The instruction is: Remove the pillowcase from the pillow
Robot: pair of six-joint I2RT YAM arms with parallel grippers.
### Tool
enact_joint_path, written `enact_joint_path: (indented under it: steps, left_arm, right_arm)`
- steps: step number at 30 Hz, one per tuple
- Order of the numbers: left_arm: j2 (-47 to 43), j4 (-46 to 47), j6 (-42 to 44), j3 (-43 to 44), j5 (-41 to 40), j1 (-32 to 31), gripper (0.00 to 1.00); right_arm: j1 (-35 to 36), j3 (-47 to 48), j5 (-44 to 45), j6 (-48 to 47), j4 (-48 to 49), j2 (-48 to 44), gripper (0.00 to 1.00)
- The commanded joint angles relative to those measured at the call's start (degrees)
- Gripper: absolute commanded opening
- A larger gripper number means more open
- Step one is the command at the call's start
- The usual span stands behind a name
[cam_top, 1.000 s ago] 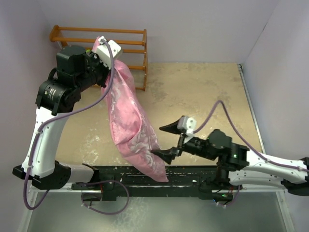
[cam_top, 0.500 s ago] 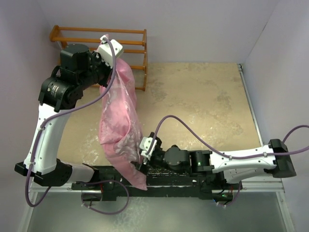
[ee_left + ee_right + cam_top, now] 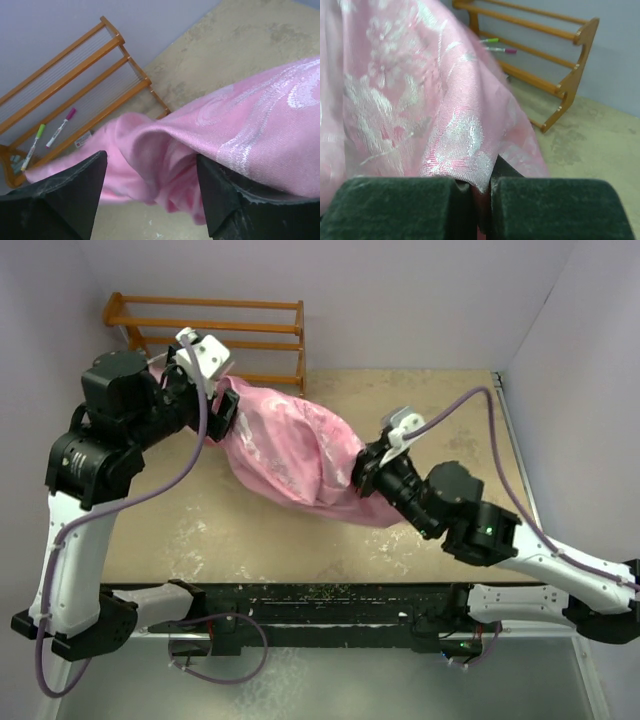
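Observation:
The shiny pink pillowcase (image 3: pixel 290 445) with pale rose prints hangs bulging above the table between my two grippers. The pillow is hidden; I see only pink cloth. My left gripper (image 3: pixel 222 412) is at the cloth's left end. In the left wrist view it (image 3: pixel 150 195) stands open, and a loose fold of the pillowcase (image 3: pixel 165 155) hangs between the wide jaws, which are not closed on it. My right gripper (image 3: pixel 362 472) is at the right end. In the right wrist view it (image 3: pixel 480 200) is shut on a pinch of the pillowcase (image 3: pixel 420 100).
An orange wooden rack (image 3: pixel 215 325) stands against the back wall at the left, just behind my left gripper, with a green marker (image 3: pixel 39 137) and a pink marker (image 3: pixel 62 126) on it. Purple walls close in both sides. Tan tabletop (image 3: pixel 440 410) shows to the right.
The pillowcase hung down from my shut left gripper; now it stretches sideways above the table. My left gripper has opened and let go. My right gripper closed on the lower end and carried it toward the back of the table.

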Motion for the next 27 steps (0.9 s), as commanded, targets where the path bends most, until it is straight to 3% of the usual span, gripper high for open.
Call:
enact_joint_path:
  steps: [1, 7, 15, 17, 22, 24, 27]
  left_arm:
    - [-2.0, 1.1, 0.2, 0.7, 7.6, 0.0, 0.82]
    - [-2.1, -1.7, 4.9, 3.7, 10.3, 0.0, 0.98]
    - [-6.9, 3.9, 9.1, 1.7, 4.6, 0.0, 0.99]
    - [-8.3, 7.3, 8.2, 0.8, -0.1, 0.0, 0.99]
    - [-11.8, 23.4, 6.5, -4.0, -23.9, 0.0, 0.99]
    - [-13.2, 24.0, 6.2, -4.2, -21.3, 0.0, 0.99]
    - [-13.7, 16.0, 4.3, -1.7, -2.0, 0.0, 0.99]
  right_arm:
    - [-2.2, 12.7, -1.1, 2.7, -8.2, 3.1, 0.0]
    - [-7.6, 31.2, -0.4, 5.5, -25.1, 15.0, 0.0]
    - [-9.2, 53.2, 5.6, 4.9, -35.2, 28.8, 0.0]
    - [-9.5, 59.6, 8.2, 4.2, -38.3, 33.1, 0.0]
    - [-10.4, 72.1, 13.4, 3.3, -41.7, 39.8, 0.0]
    - [-11.0, 72.5, 14.0, 3.3, -39.9, 39.8, 0.0]
    - [-11.3, 72.6, 14.5, 2.8, -38.1, 40.1, 0.0]
